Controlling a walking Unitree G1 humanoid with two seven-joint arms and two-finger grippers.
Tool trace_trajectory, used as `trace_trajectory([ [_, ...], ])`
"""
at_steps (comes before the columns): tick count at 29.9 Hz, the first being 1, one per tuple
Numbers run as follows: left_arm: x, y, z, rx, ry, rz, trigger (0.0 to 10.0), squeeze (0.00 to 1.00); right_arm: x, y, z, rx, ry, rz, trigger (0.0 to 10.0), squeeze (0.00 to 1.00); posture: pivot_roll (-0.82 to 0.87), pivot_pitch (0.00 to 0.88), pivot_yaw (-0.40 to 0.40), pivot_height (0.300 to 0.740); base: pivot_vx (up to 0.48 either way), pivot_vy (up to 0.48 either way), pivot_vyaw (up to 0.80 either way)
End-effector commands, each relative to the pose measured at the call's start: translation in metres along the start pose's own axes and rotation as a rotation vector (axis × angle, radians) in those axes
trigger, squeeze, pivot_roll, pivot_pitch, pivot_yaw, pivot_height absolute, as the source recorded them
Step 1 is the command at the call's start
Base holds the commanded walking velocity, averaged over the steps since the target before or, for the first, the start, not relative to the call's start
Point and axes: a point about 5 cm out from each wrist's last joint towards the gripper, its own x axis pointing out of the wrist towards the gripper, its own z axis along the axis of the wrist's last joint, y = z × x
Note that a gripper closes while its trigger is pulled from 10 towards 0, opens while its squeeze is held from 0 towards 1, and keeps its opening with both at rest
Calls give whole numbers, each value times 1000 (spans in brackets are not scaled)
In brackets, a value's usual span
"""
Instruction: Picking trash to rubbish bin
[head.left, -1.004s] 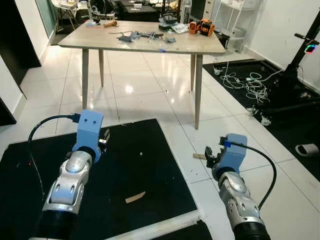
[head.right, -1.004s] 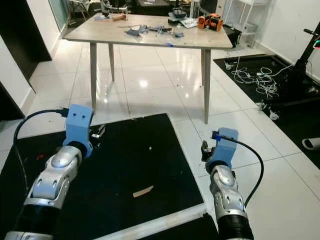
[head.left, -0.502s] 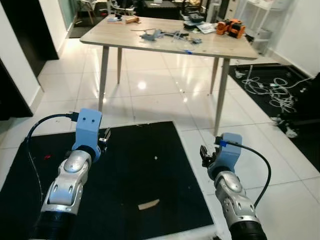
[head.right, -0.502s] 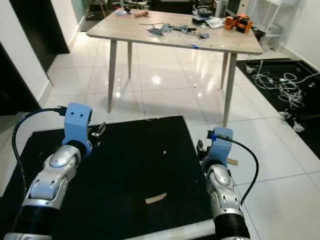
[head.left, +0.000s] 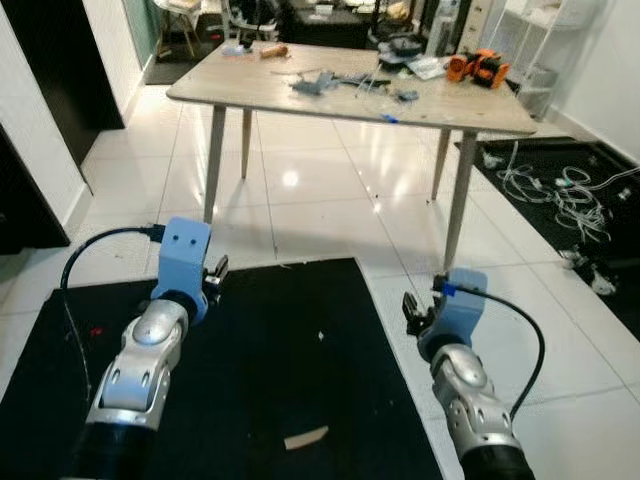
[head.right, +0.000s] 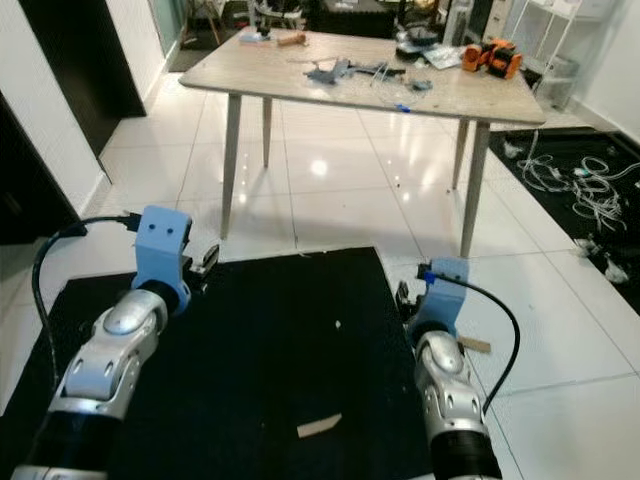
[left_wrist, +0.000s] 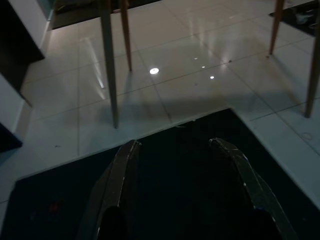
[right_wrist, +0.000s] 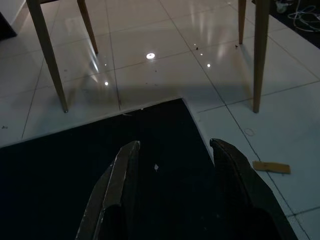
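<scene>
The left gripper (left_wrist: 172, 150) hangs over the square black floor mat (head.left: 260, 380), its two black fingers (left_wrist: 117, 175) spread wide apart with nothing between them and touching nothing. The right gripper (right_wrist: 172, 150) is held the same way above the mat's right edge, its fingers (right_wrist: 232, 170) also wide apart and empty.

Two pieces of trash lie on the floor. A flat tan cardboard scrap (head.left: 306, 437) rests on the mat, between the two silver arms and nearer the robot than either gripper. A second small tan cardboard strip (right_wrist: 271, 167) lies on the glossy white floor tiles (head.left: 330, 200) just beside the mat's right edge, close to the right gripper but apart from it.

Beyond the mat stands a light wooden bench (head.left: 350, 90) on slim legs, carrying scattered tools.
</scene>
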Motion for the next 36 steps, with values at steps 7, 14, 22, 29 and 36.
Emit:
trace_trajectory([
  [7,-1,-2,0,-5,2,-18,10000,0,-2,-6,-1,23,-4,-19,10000,0,59,64,33,740,351,0,-499],
  [14,-1,-2,1,-1,1,-25,10000,0,-3,-6,-1,17,-8,-17,10000,0,59,68,36,740,354,0,-114],
  [22,-1,-4,2,-7,-2,-32,10000,0,-4,-7,-1,15,-9,-19,10000,0,56,69,37,740,360,0,0],
  [29,-2,-5,3,-8,-7,-39,10000,0,-4,-8,-1,11,-7,-19,10000,0,55,71,36,740,387,0,0],
  [36,-2,-6,3,-11,-7,-44,10000,0,-4,-8,-1,8,-2,-18,10000,0,56,73,34,740,412,0,0],
])
